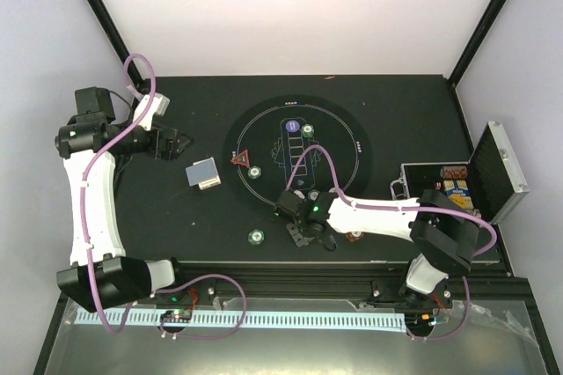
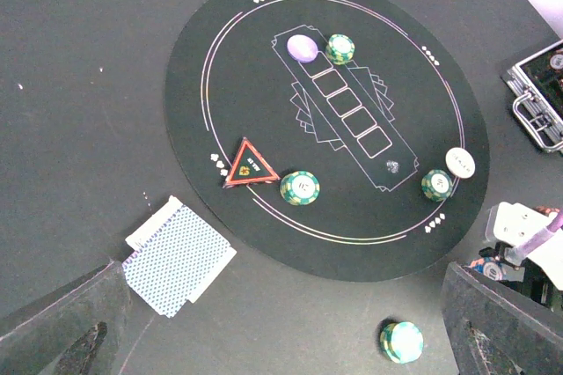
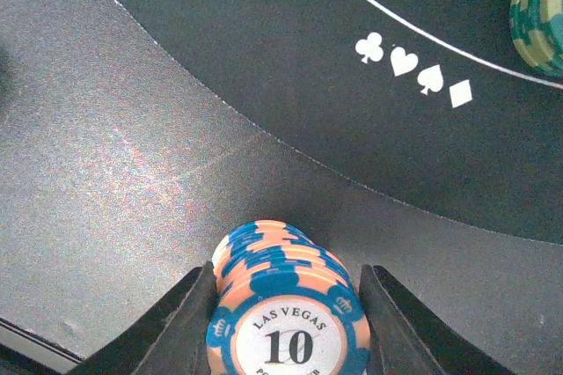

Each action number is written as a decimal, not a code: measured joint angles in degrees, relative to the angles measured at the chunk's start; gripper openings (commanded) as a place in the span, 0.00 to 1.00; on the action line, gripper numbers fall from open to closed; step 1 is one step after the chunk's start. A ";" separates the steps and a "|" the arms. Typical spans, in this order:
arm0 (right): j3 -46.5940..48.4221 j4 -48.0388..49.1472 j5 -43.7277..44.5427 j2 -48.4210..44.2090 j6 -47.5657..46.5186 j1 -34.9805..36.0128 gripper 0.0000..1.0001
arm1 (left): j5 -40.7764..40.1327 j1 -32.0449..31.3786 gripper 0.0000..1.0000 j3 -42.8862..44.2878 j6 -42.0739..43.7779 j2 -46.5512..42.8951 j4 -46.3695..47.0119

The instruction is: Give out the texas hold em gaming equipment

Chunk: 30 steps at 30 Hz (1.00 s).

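Observation:
My right gripper [image 3: 286, 322] is shut on a stack of blue-and-orange "10" chips [image 3: 286, 305], low over the dark table just off the round black mat [image 3: 352, 58]; it shows at the mat's near edge from above [image 1: 310, 232]. My left gripper [image 2: 290, 331] is open and empty, high at the left [image 1: 171, 142]. A blue-backed card deck [image 2: 176, 256] lies left of the mat. On the mat are a red triangle [image 2: 248, 164], green chips [image 2: 300, 187] [image 2: 340, 48] [image 2: 436, 185], a purple disc [image 2: 303, 47] and a white disc [image 2: 460, 162]. One green chip stack [image 2: 401, 341] stands off the mat.
The open silver-edged black case [image 1: 457, 194] with more chips sits at the right table edge. Another green chip [image 3: 538, 14] lies near the printed suit marks in the right wrist view. The black frame rail [image 1: 352, 283] runs along the near edge.

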 measured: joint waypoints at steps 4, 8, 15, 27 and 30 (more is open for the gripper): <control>0.50 -0.98 0.00 -0.07 -0.04 0.00 0.26 | 0.02 0.00 0.99 0.00 0.00 0.00 0.00; 2.78 -3.34 0.13 -0.94 -0.33 0.00 0.25 | 0.02 0.00 0.99 0.00 -0.02 0.00 0.00; 13.42 -7.76 1.70 -1.07 -2.01 -0.15 0.25 | 0.09 0.00 0.99 0.11 0.00 0.00 0.00; 39.15 -8.96 2.99 19.98 -10.12 -10.49 0.25 | 0.13 0.00 0.99 0.11 0.00 0.00 0.02; 46.95 -9.22 3.02 27.76 -12.00 -12.96 0.25 | 0.24 0.00 0.99 0.13 0.00 0.00 0.04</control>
